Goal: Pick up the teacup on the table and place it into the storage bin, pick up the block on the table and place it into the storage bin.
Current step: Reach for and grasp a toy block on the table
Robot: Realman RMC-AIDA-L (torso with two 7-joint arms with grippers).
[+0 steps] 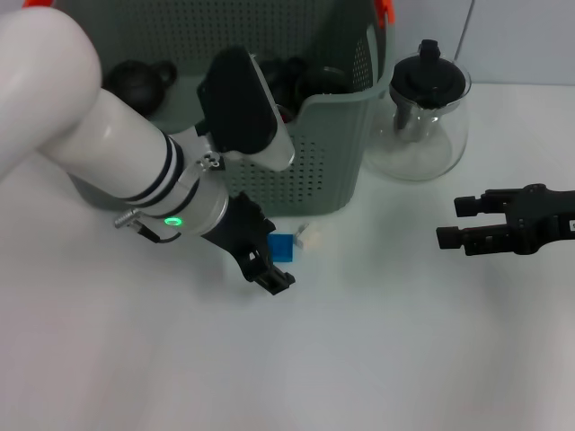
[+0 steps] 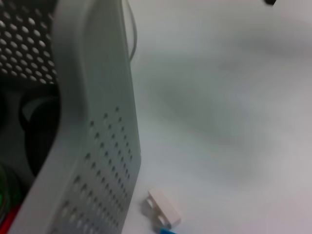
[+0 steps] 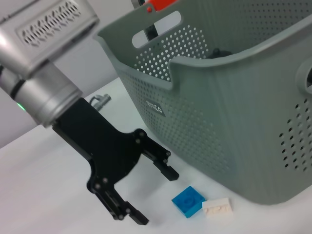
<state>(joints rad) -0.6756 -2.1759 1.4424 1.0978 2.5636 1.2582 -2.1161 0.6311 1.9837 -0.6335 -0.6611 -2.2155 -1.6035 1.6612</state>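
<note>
L gripper (image 1: 269, 262) is seen low over the table (image 1: 377, 359), jaws spread apart w/ nothing between them; in the right wrist view its two black fingers (image 3: 163, 163) are splayed wide, one toward the bin, the other out over bare table. The blue block (image 1: 281, 247) lies flat on the table just beside the finger nearer the bin, not gripped. A small white block (image 1: 310, 236) lies just beside the blue one, on the side away from the gripper. Both blocks sit close to the front wall of the storage bin (image 1: 332, 153), a grey-green perforated basket w/ an orange clip at its handle. Small white lettering is seen on the bin wall, too small to be read. Dark round items are seen inside the bin; whether one is the teacup cannot be told. L arm is angled down from the robot's left, green light lit on the wrist. A glass teapot (image 1: 422, 117) w/ black lid stands beside the bin, to the right. R gripper (image 1: 460, 224) is held above the table well apart to the right, jaws parted, empty.
</note>
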